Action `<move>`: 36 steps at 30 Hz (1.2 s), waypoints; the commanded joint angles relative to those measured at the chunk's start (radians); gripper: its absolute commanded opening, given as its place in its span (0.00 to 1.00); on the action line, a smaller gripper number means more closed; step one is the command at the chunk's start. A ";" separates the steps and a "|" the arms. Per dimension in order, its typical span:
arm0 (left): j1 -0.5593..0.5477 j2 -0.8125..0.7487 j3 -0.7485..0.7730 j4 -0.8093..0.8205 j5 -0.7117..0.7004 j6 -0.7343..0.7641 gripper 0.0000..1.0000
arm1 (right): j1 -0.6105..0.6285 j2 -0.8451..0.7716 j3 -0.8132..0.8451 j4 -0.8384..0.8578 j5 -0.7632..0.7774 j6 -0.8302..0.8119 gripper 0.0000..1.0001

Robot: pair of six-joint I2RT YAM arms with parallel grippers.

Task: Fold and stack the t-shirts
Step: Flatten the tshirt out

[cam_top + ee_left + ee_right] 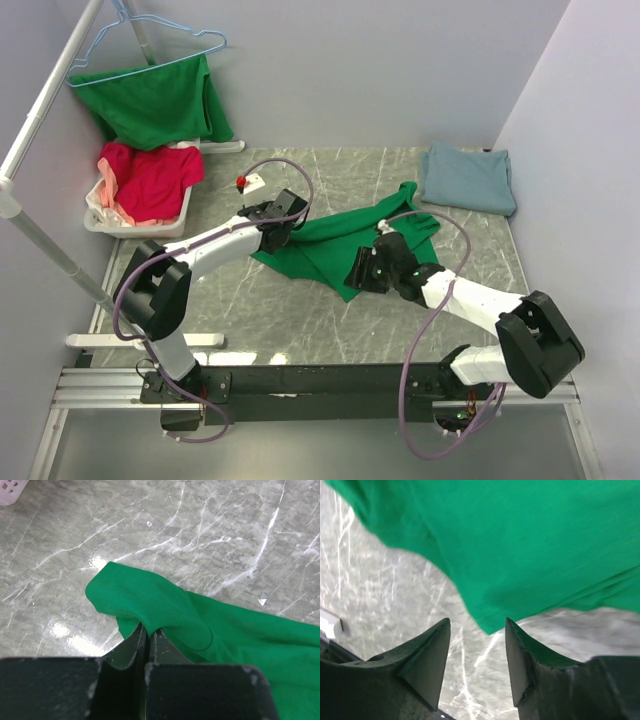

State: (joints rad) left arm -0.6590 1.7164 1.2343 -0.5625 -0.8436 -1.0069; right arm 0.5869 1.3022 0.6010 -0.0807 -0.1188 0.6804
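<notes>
L hand (149,631) pinching green tee (160,605) edge, prob. sleeve.

No legible writing in any view.
No text, label, brand, number or sign can be read. The small white part with a red spot (247,182) on the left arm is too small to make out, and the bright green cloth t-shirt (330,250) shows only plain fabric.
</notes>
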 commanded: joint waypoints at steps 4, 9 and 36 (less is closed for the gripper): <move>0.018 -0.028 -0.013 0.038 0.024 0.014 0.01 | 0.111 0.078 0.028 0.016 0.085 0.074 0.58; 0.025 -0.040 -0.029 0.052 0.037 0.021 0.01 | 0.146 0.126 0.051 -0.034 0.157 0.091 0.59; 0.067 -0.116 -0.053 0.038 0.026 0.040 0.01 | 0.159 0.039 0.082 -0.250 0.373 0.133 0.00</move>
State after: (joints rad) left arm -0.5999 1.6604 1.1656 -0.5144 -0.7975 -0.9836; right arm 0.7399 1.4677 0.6830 -0.1894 0.1493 0.8036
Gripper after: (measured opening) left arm 0.036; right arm 0.017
